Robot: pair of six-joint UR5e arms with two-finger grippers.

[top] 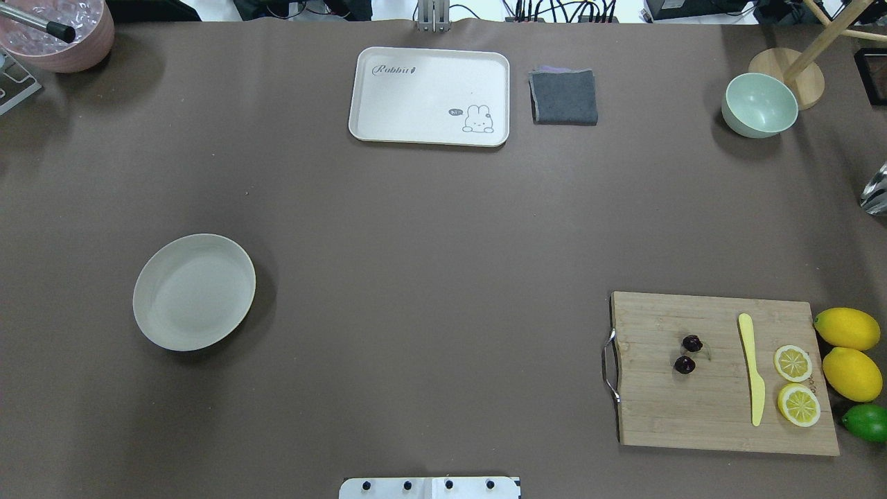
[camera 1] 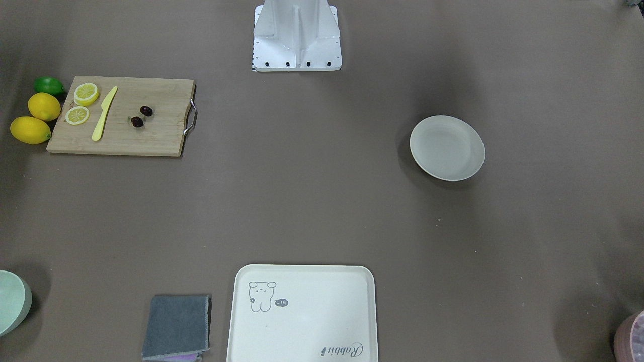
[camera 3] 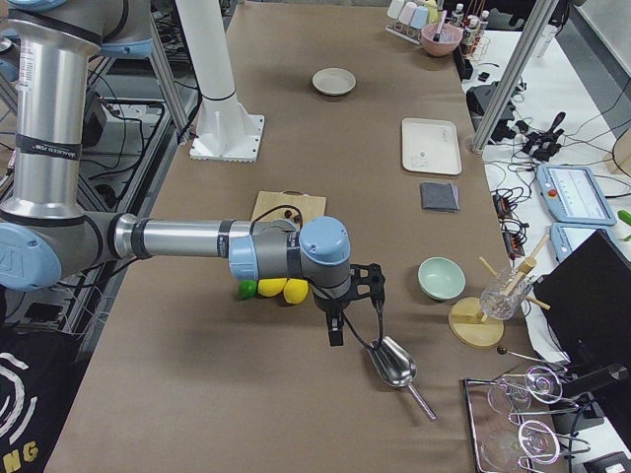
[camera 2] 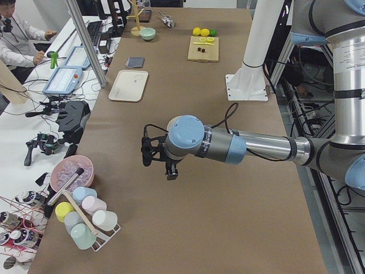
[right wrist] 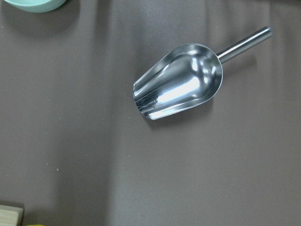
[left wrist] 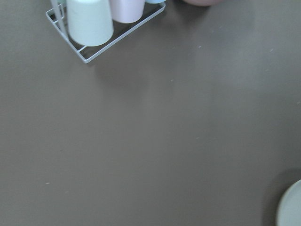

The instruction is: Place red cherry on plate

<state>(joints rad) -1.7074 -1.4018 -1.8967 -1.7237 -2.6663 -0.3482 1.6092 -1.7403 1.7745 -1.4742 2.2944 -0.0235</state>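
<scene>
The red cherry pair, dark and glossy, lies on the wooden cutting board on the robot's right side. The round off-white plate sits empty on the robot's left side, and its edge shows in the corner of the left wrist view. My left gripper hovers over bare table, out beyond the plate. My right gripper hangs beyond the lemons, above a metal scoop. Both grippers show only in the side views, and both are open.
A yellow knife, two lemon slices, two lemons and a lime sit on and beside the board. Far side: cream tray, grey cloth, mint bowl, pink bowl. A cup rack stands at the left end.
</scene>
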